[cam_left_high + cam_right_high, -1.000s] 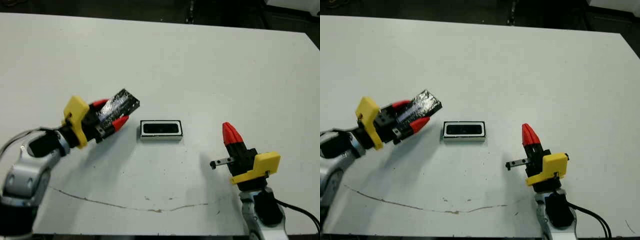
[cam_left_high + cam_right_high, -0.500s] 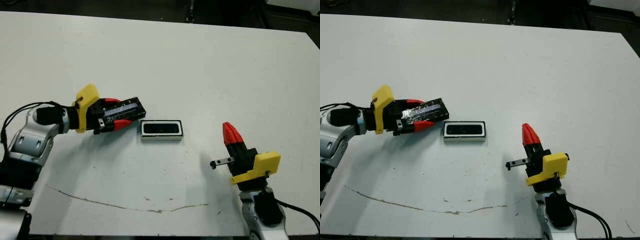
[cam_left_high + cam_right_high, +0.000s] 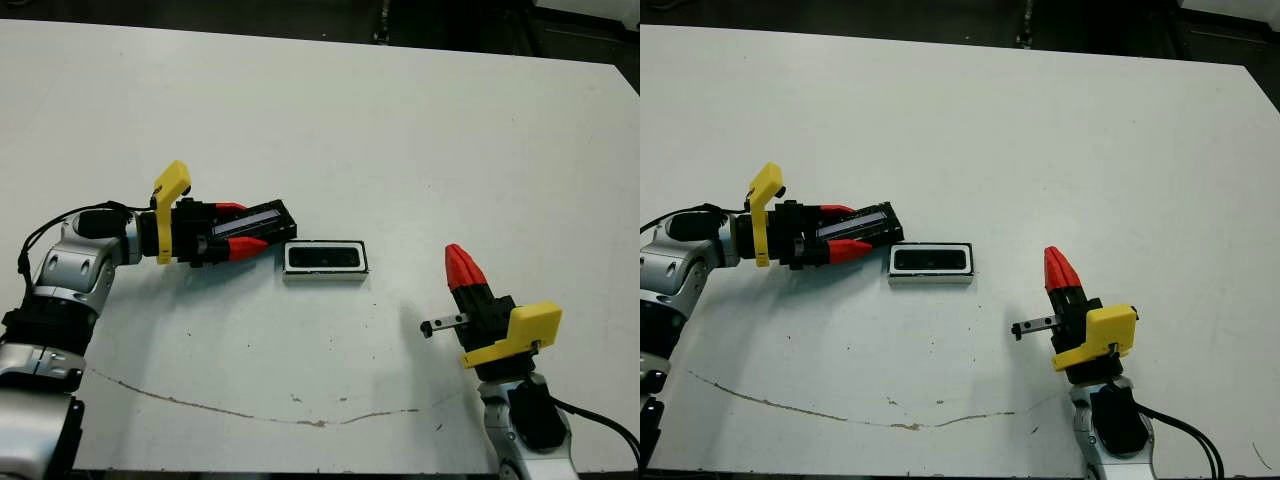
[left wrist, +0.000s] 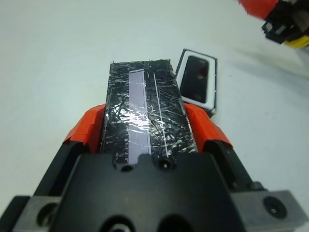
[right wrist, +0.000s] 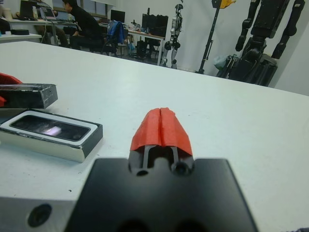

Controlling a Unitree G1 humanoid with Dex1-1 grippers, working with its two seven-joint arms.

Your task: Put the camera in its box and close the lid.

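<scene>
White table (image 3: 420, 120), scuffed at the near edge. Right gripper (image 3: 458, 268), nearest, fingers pressed together, empty. Mid-table, the box (image 3: 324, 258) holds the camera (image 3: 323, 257), a glossy black bar. Left gripper (image 3: 245, 229) clamps the speckled, pale-striped lid (image 4: 145, 116) just left of the box. Risk: lid lands skewed, shoving the unsecured box.

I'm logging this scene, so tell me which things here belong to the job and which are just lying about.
Part of the job:
- flat black speckled lid with a pale stripe, clamped in the left gripper
- small white-walled rectangular box on the table, a slim glossy black camera lying inside
- right gripper, shut and empty

Just there:
- white table
- a seated person and robot stands beyond it
</scene>
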